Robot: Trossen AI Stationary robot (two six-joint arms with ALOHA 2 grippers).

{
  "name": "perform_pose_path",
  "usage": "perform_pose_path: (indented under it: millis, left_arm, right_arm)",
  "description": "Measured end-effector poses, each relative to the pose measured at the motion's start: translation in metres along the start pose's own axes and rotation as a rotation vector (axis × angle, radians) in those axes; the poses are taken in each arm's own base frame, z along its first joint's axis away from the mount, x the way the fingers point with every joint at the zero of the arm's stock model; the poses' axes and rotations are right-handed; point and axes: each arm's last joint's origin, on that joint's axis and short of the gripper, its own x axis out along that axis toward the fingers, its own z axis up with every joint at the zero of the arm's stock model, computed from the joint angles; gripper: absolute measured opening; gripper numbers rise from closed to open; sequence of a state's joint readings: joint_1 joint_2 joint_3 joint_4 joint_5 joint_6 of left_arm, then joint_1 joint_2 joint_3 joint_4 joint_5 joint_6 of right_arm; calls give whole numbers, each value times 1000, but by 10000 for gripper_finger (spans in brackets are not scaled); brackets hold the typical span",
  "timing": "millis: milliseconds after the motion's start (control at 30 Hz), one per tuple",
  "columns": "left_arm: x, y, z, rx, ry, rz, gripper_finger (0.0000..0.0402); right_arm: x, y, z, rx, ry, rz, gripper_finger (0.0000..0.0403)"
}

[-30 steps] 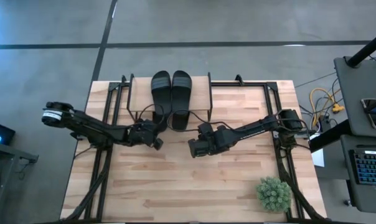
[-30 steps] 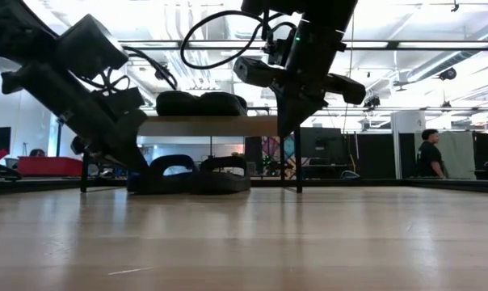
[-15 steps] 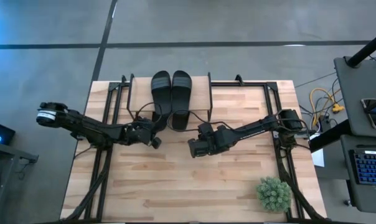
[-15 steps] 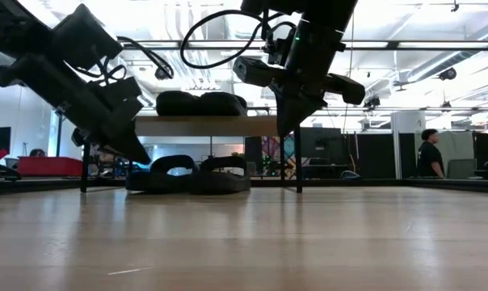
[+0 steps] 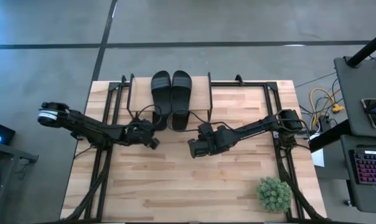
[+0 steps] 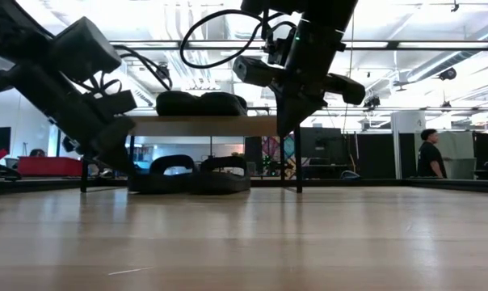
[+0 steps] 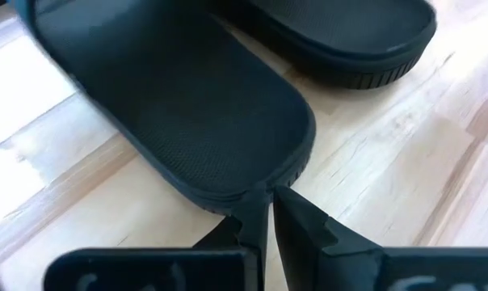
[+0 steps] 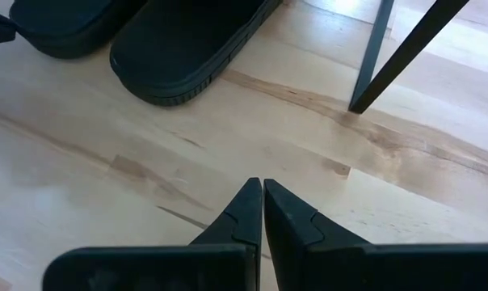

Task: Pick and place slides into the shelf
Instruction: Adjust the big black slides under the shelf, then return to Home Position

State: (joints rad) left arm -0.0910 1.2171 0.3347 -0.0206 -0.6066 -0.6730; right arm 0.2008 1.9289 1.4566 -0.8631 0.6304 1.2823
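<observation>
Two black slides (image 5: 171,87) lie side by side on the plank top of the shelf (image 5: 203,93). Two more lie flat on the table under it (image 6: 191,174), heels toward the near edge; the right one's heel (image 5: 179,120) sticks out. My left gripper (image 7: 264,198) is shut, low at the heel of the left lower slide (image 7: 204,113). My right gripper (image 8: 261,190) is shut and hangs above the table (image 6: 283,128), in front of the shelf's right leg (image 8: 373,56), holding nothing. My left gripper has its shut fingertips (image 7: 252,202) at the heel rim (image 7: 228,198) of the left lower slide, slanting down from the near left. The tips overlap the rim, but I cannot tell whether they touch it. The slide lies flat on the table under the shelf.
A small green plant (image 5: 274,193) stands near the table's near right corner. The shelf's thin black legs (image 6: 299,158) stand beside the lower slides. Bare wood stretches across the near half of the table (image 5: 175,186). A person (image 6: 427,153) stands far off in the room.
My left gripper rose a little from beside the left lower slide's heel, then came down again slightly farther toward the table's left. It stayed shut. The slides and my right arm have not moved.
</observation>
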Motion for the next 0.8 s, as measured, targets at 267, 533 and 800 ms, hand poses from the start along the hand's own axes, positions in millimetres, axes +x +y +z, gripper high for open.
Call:
perform_pose_path:
  millis: [267, 533, 800]
  left_arm:
    - [2, -4, 2, -20, -23, -17, 10]
    - [-28, -5, 29, -61, -127, -172, 10]
    - [-86, 0, 58, -35, -230, -678, 10]
  right_arm:
    - [1, 0, 0, 0, 0, 0, 9]
    - [-5, 1, 4, 3, -10, 33, 9]
    - [-45, 4, 45, -232, -46, 369, 9]
